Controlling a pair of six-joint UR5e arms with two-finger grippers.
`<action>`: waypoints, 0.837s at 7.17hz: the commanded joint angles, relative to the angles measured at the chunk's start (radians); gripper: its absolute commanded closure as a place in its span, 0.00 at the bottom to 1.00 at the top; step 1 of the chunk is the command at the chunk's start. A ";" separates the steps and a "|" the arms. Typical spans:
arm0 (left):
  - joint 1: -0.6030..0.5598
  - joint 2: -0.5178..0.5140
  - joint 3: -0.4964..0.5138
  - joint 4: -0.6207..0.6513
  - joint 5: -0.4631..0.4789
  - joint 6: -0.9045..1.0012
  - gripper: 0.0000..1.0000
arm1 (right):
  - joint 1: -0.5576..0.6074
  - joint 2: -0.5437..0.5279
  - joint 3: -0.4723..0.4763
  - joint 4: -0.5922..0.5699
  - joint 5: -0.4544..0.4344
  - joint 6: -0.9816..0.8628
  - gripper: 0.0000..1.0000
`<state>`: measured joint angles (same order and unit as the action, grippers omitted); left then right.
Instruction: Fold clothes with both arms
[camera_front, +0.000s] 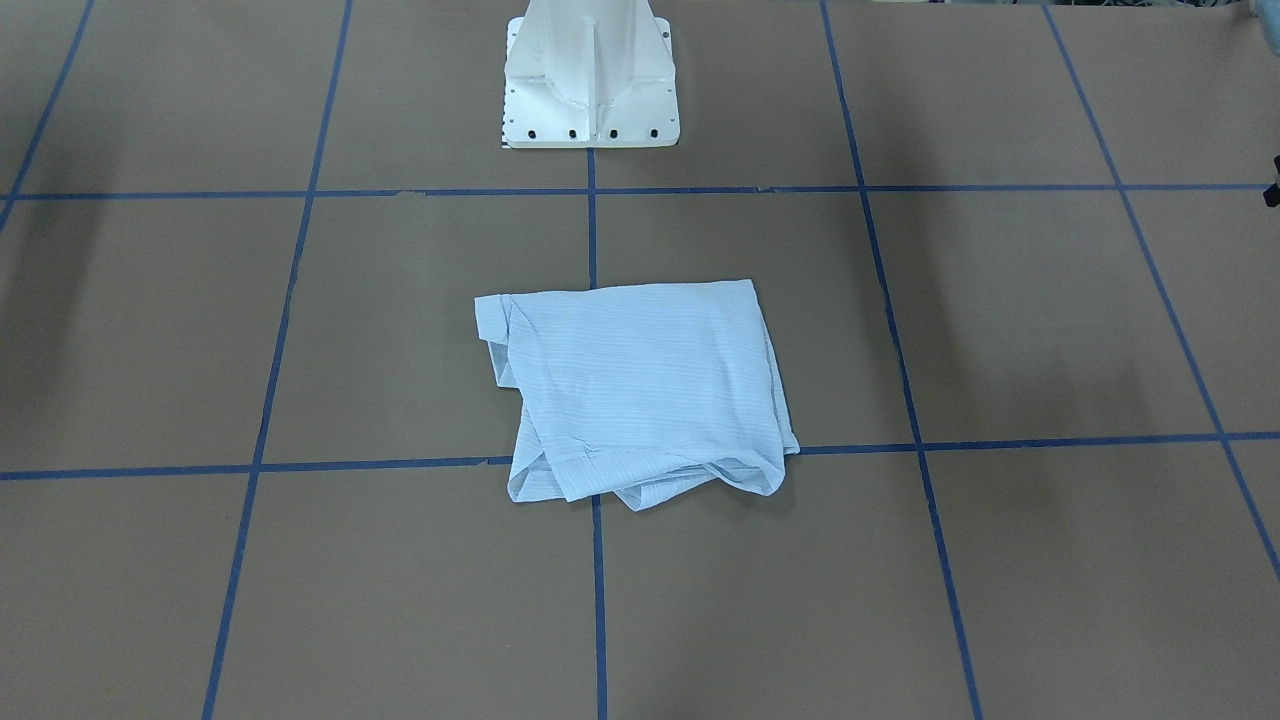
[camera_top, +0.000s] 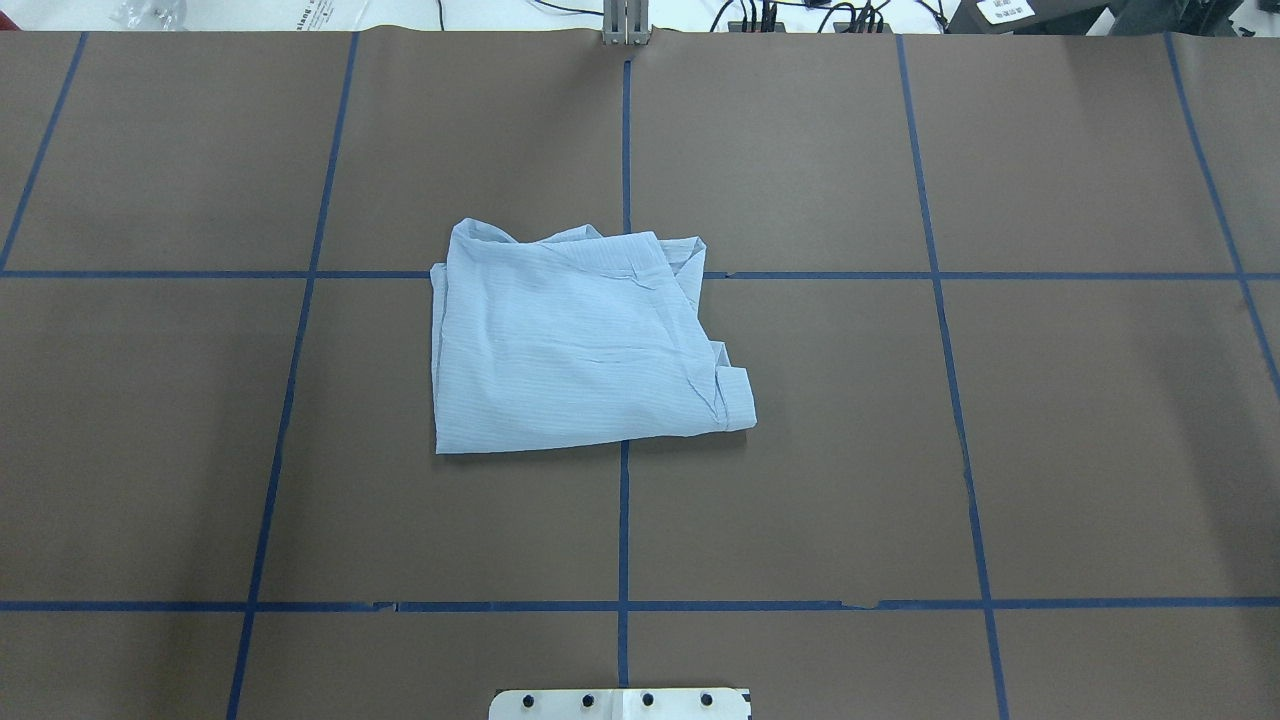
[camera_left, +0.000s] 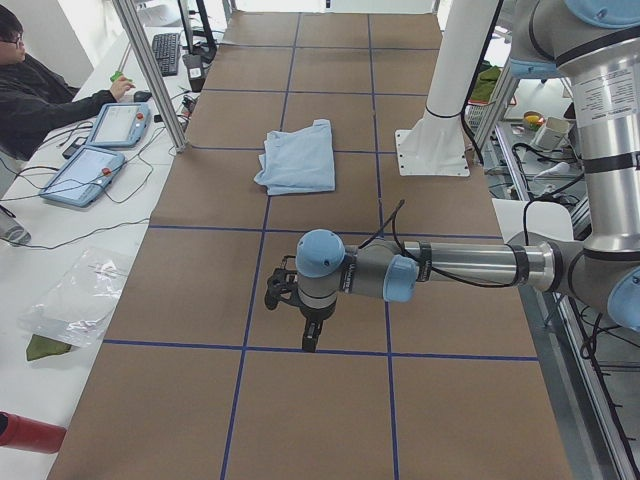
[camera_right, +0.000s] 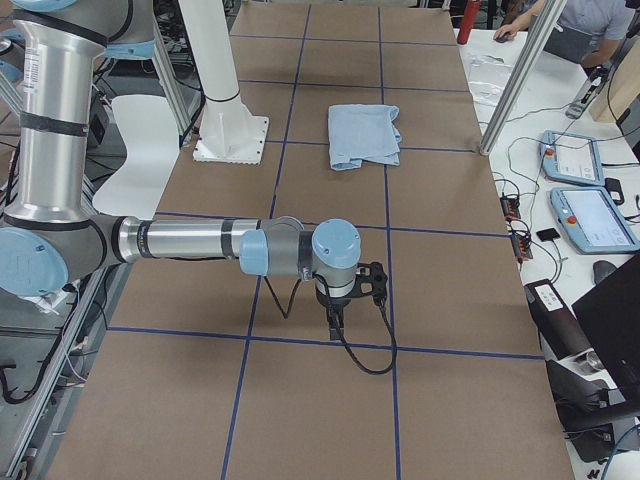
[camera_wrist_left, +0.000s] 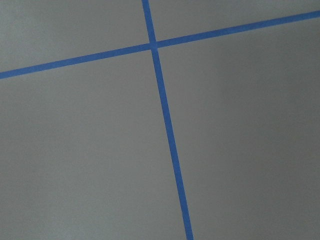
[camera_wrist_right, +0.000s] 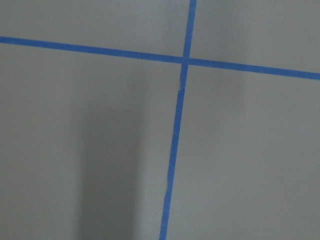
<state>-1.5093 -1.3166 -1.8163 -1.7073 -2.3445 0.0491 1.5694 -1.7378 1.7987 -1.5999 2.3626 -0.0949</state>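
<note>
A light blue, finely striped shirt (camera_top: 580, 340) is lying folded into a rough, slightly rumpled rectangle near the middle of the brown paper-covered tabletop (camera_top: 900, 450). It is covering a crossing of the blue tape lines (camera_top: 955, 400) that are dividing the surface into squares. One edge is showing loose layered folds.

A white pedestal base (camera_front: 590, 80) is standing near the shirt, apart from it.

Nothing is touching the shirt. The grey left arm (camera_left: 450, 268) is reaching level over the tabletop's left end, well apart from the shirt. Its black left claw (camera_left: 311, 340) is pointing straight down. The right arm (camera_right: 190, 240) is mirroring that pose over the opposite end, with the right claw (camera_right: 335, 322) also pointing down. I cannot tell whether either claw is released or clenched.

Both wrist cameras are showing only bare brown surface and crossing tape.

Beside the tabletop, a person in dark clothing (camera_left: 40, 90) is sitting at a white desk (camera_left: 60, 250) with two blue-edged control tablets (camera_left: 85, 172).
</note>
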 joint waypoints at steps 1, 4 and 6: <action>0.000 0.002 0.005 0.000 0.001 0.000 0.00 | 0.000 0.004 0.001 0.000 0.001 0.000 0.00; 0.001 0.002 0.005 0.000 0.001 0.000 0.00 | 0.000 0.006 0.001 0.000 0.003 0.003 0.00; 0.001 0.003 0.005 0.002 0.001 0.000 0.00 | 0.000 0.007 0.005 0.000 0.007 0.009 0.00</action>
<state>-1.5085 -1.3142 -1.8117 -1.7064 -2.3439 0.0491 1.5693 -1.7315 1.8017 -1.5999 2.3662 -0.0895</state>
